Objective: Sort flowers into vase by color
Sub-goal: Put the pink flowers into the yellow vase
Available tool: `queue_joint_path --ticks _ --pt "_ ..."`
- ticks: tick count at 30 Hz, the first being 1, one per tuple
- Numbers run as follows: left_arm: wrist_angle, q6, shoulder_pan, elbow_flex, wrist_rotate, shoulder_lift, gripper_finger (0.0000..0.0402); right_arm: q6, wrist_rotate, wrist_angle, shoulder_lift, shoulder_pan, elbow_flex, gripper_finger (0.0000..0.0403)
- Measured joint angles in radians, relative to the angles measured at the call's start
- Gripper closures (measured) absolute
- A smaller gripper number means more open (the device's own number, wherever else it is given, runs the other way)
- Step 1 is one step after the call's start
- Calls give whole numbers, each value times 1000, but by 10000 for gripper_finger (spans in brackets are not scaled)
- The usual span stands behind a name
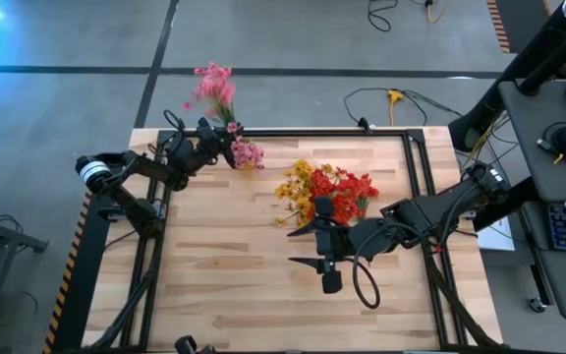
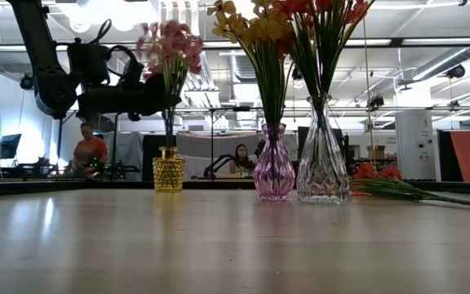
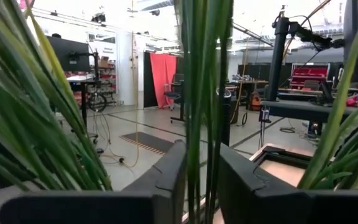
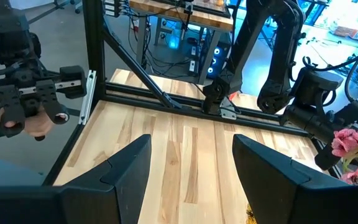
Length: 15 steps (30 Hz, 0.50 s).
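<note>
We judge the pink flowers, their stems pinched in the left tool above the yellow vase, could topple out if released off-centre (the right tool waits spread).

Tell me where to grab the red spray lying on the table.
Grip the red spray by its bare green stem, clear of the blossoms. It lies flat, and the stem is long and thin, so come straight down from above with the open right pincer set across the stem.
</note>
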<state>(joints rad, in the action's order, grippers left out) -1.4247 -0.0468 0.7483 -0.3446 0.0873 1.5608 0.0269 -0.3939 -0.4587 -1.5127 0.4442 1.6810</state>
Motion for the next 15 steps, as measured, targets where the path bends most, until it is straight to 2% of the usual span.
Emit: queue_joint_path --ticks 6,15 --pt "14 -1 0 1 0 0 311 0 0 0 0 0 0 183" --pt "23 -23 -1 12 35 -1 291 0 0 0 0 0 0 183"
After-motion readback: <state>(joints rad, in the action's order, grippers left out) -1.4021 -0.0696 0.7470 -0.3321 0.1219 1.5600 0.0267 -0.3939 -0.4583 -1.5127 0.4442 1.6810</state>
